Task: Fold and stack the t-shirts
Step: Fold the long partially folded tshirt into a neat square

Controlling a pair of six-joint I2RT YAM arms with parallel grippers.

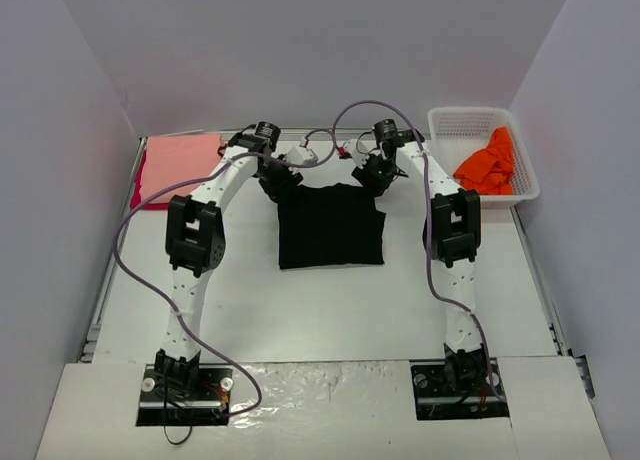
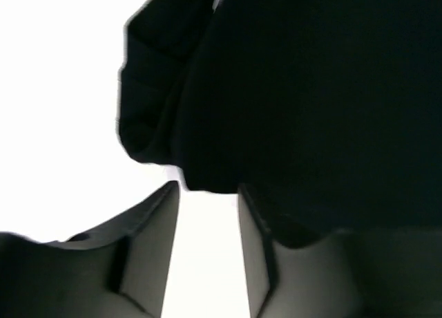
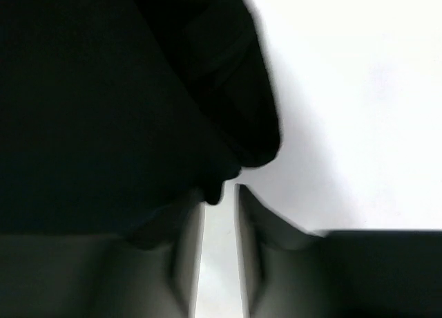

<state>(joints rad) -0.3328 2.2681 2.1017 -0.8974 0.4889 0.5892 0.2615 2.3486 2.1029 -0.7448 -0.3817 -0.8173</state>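
At the counter's (image 1: 300, 315) middle, nearer its far edge, the folded black t-shirt (image 1: 330, 228) lies flat, its long axis running left to right. The left tool (image 1: 279, 187) and right tool (image 1: 371, 180) sit at its far corners. A pink t-shirt (image 1: 180, 160) lies over a red t-shirt (image 1: 137, 192) at the far-left corner, and an orange t-shirt (image 1: 488, 165) lies crumpled in the basket (image 1: 465, 120) at the far-right corner.

Left wrist: the fingers (image 2: 155, 228) are spread, with bare counter between them and the cloth's edge at their tips.

Right wrist: the fingers (image 3: 252, 214) are barely apart, with a cloth fold at their mouth. I cannot tell whether it is pinched.

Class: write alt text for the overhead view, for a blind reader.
A folded black t-shirt lies in the middle, with the left tool and the right tool at its far corners. A salmon-pink shirt lies on a red shirt at far left; an orange shirt sits crumpled in a white basket at far right.
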